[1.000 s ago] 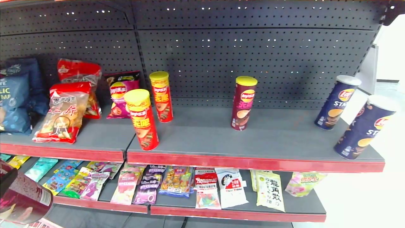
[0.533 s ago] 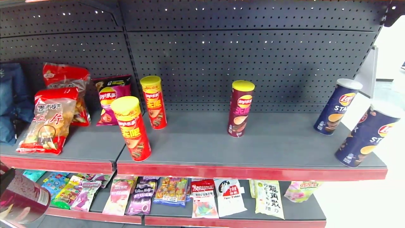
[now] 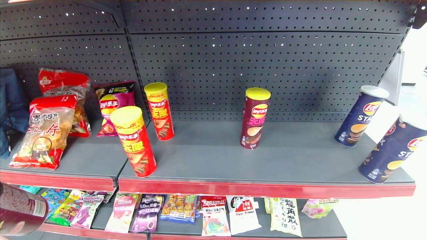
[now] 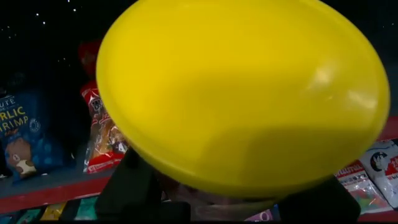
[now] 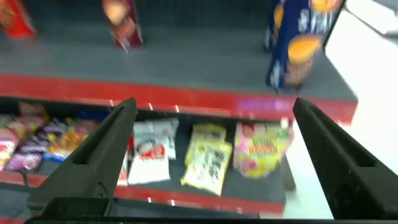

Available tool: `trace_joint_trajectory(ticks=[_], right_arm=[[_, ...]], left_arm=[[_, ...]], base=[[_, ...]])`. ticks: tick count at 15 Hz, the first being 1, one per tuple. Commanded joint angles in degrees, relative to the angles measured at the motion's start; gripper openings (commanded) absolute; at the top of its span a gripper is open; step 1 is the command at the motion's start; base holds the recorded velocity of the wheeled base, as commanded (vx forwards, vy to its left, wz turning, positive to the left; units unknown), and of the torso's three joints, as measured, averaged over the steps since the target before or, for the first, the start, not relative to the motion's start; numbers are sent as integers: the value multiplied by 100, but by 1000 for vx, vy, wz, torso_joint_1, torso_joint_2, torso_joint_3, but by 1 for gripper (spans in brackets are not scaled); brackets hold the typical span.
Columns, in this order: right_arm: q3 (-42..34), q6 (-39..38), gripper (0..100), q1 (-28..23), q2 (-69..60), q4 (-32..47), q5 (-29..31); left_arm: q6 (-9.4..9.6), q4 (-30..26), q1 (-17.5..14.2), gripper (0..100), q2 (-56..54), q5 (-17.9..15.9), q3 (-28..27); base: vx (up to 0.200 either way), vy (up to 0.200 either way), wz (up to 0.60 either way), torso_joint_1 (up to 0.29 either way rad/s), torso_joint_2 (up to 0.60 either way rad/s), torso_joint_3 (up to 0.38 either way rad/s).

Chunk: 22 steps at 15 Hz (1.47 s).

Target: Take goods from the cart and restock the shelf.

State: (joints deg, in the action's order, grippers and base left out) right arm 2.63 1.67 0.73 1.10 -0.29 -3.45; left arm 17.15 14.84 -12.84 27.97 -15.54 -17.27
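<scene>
Clamping my left tool (image 4: 224, 202) around the body of a maroon chip can (image 3: 18, 213), I have its dark fingers (image 4: 127, 186) low on either side, so the can's yellow lid (image 4: 242, 93) faces the wrist camera. I judge this side grip leaves the base free for setting the can down upright. The held can sits tilted, low and short of the upper shelf (image 3: 217, 160), not yet on it. Up and ahead of this tool stand a front red can (image 3: 133, 141) and a rear red can (image 3: 159, 111). Farther across stands a matching maroon can (image 3: 255, 118) with bare board around it, which I take as the spot to fill. My right tool (image 5: 211, 109) hangs with jaws spread wide and nothing between them, free to assist. Beyond it a blue can (image 5: 292, 43) stands near the shelf's end, above snack packets (image 5: 205, 155).
</scene>
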Motion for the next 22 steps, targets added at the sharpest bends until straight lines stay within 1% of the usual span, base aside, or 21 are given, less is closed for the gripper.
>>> trace_joint_trajectory(ticks=[1, 2, 3, 4, 5, 6, 7, 8, 9, 10, 11, 12, 14, 16, 19, 22], right_arm=[[2092, -149, 100, -47, 2562, -76, -525], [2329, 62, 100, 41, 2843, -76, -657], [2435, 738, 100, 401, 3186, -67, -1044], [2479, 958, 100, 718, 3617, -85, -1105], [2628, 993, 100, 1140, 4118, -103, -1105], [2716, 1002, 100, 1386, 4399, -147, -1105], [2857, 1028, 100, 1948, 5331, -604, -1096], [2910, 1002, 100, 2080, 6060, -1395, -1088], [2971, 932, 100, 2098, 6860, -2221, -1079], [3059, 923, 100, 2098, 7554, -2801, -912], [3208, 914, 100, 2107, 7976, -2889, -675], [3323, 905, 100, 2107, 8170, -2889, -657], [3824, 844, 100, 2133, 8750, -2880, -675], [4492, 598, 100, 2335, 9558, -2924, -639], [5133, 466, 100, 2405, 10226, -2959, -587], [5625, 343, 100, 2414, 10701, -2959, -235]], left_arm=[[-28, -192, 0, 0, -564, -10, 49], [-37, -376, 0, 0, -714, -45, 57], [-37, -824, 9, 0, -1039, -247, 22], [-45, -1106, 9, 0, -1311, -406, 31], [-37, -1334, 9, 0, -1487, -494, 57], [-37, -1457, 9, 0, -1557, -494, 57], [-37, -1651, 0, 0, -1601, -485, 40], [-37, -1659, 0, 0, -1584, -450, 40], [-45, -1677, 0, 0, -1575, -423, 57], [-133, -1703, 0, 0, -1592, -432, 119], [-186, -1712, 0, 0, -1575, -423, 119], [-195, -1712, 0, 0, -1575, -423, 119], [-203, -1721, 0, 0, -1628, -423, 163], [-203, -1721, 0, 0, -1636, -423, 207], [-212, -1721, 0, 0, -1628, -414, 224], [-221, -1721, 0, 0, -1628, -406, 242]], base=[[0, 0, 0, 0, 0, 0], [0, 0, 0, 0, 0, 0], [0, 0, 0, 0, 0, 0], [0, 0, 0, 0, 0, 0], [0, 0, 0, 0, 0, 0], [0, 0, 0, 0, 0, 0], [0, 0, 0, 0, 0, 0], [0, 0, 0, 0, 0, 0], [0, 0, 0, 0, 0, 0], [0, 0, 0, 0, 0, 0], [0, 0, 0, 0, 0, 0], [0, 0, 0, 0, 0, 0], [0, 0, 0, 0, 0, 0], [0, 0, 0, 0, 0, 0], [0, 0, 0, 0, 0, 0], [0, 0, 0, 0, 0, 0]])
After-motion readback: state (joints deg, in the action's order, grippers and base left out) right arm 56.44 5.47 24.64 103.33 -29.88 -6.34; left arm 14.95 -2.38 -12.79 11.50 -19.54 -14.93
